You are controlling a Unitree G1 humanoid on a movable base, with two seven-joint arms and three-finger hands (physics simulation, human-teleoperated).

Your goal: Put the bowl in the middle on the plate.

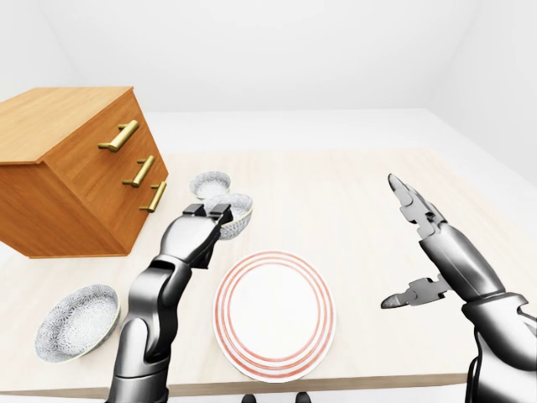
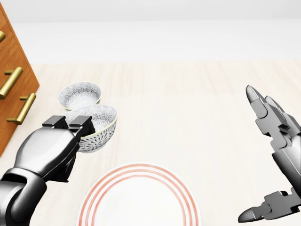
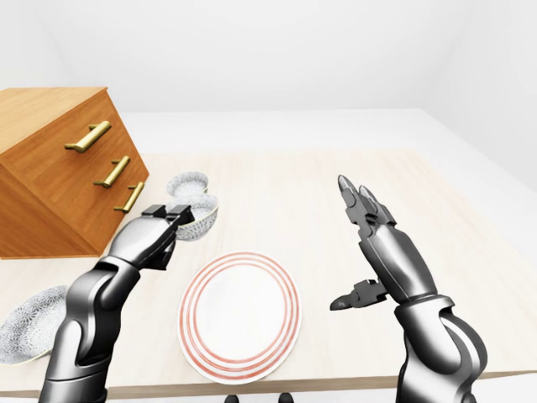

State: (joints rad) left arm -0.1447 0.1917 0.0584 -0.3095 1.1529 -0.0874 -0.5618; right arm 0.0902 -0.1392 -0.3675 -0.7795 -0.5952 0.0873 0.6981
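Pinching the rim of the patterned middle bowl [image 2: 99, 131], the left robot hand [image 2: 52, 145] holds it at centre left of the head view, between a second bowl [image 2: 80, 95] and the red-ringed plate [image 2: 138, 200]. The right robot hand [image 2: 283, 150] hangs with fingers spread at the right edge, over the tabletop [image 2: 188, 113].

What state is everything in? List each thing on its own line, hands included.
Middle bowl: gripped at its rim, tilted, not yet on the plate.
Left robot hand: shut on the middle bowl.
Right robot hand: open, holding nothing.
Plate: flat on the table, nothing on it.
Upper bowl: upright, free.
Lower-left bowl: upright, free.
Chest: drawers shut.
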